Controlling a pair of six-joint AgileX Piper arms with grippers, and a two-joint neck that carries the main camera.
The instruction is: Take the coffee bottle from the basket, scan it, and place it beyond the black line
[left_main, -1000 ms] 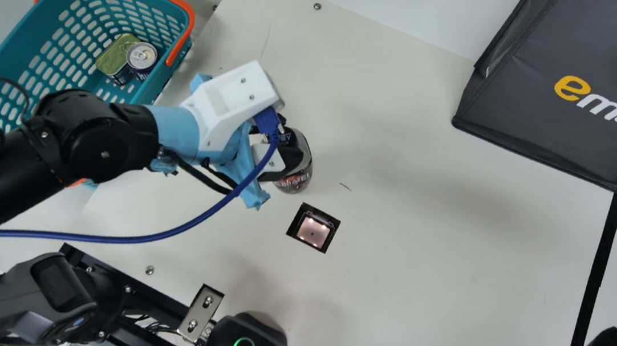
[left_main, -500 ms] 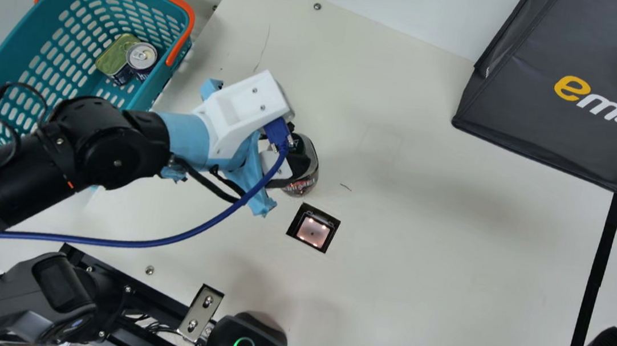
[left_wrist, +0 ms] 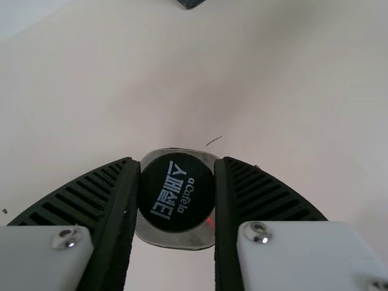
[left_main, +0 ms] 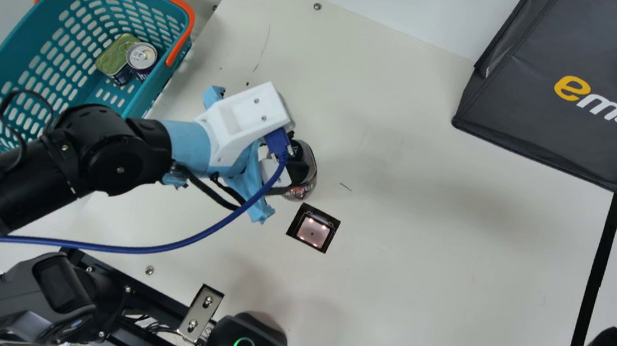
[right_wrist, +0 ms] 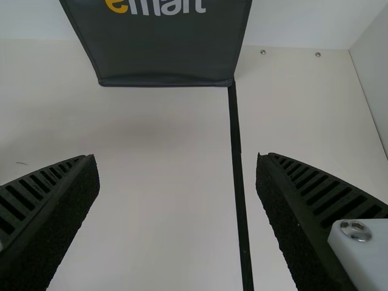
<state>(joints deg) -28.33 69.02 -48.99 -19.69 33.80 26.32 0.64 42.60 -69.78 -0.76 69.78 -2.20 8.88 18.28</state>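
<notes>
Your coffee bottle (left_wrist: pixel 176 200) is near the scanner window (left_main: pixel 313 231), cap clamped by your left end effector (left_wrist: pixel 177 162); turn its barcode (wherever that is) squarely to the glass, gripping firmly. Your right end effector (right_wrist: pixel 176 159) stands open.

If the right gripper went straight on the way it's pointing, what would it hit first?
Probably the dark emart bag; how far the right gripper is from it is unclear.
</notes>
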